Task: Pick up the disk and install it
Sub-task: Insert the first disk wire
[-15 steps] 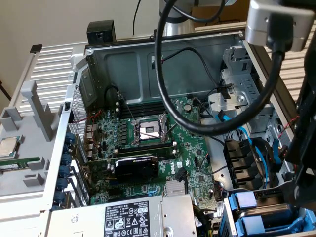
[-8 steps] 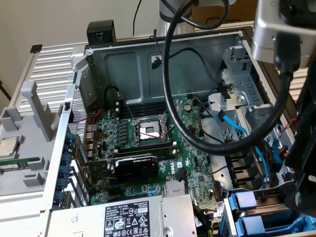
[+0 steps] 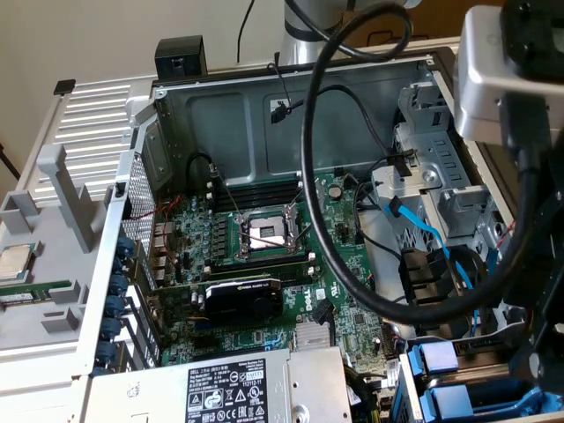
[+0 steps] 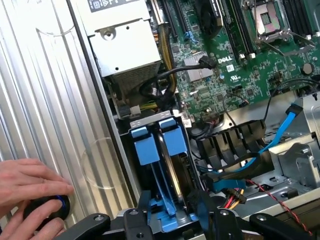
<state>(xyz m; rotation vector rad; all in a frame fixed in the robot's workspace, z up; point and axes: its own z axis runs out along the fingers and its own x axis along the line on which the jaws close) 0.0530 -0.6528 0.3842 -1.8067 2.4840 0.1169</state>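
The disk stands on edge in its bright blue carrier, with two blue tabs at its far end, low in the drive bay at the corner of the open computer case. In the exterior view the blue carrier sits at the lower right of the case. My gripper reaches in over the near end of the carrier. Its two dark fingers stand wide, one at each long side of the blue frame, not yet gripping it.
The grey power supply box lies close beside the bay, with bundled cables between them. The green motherboard and a blue data cable lie on the other side. A person's hand rests on a black knob on the ribbed metal surface.
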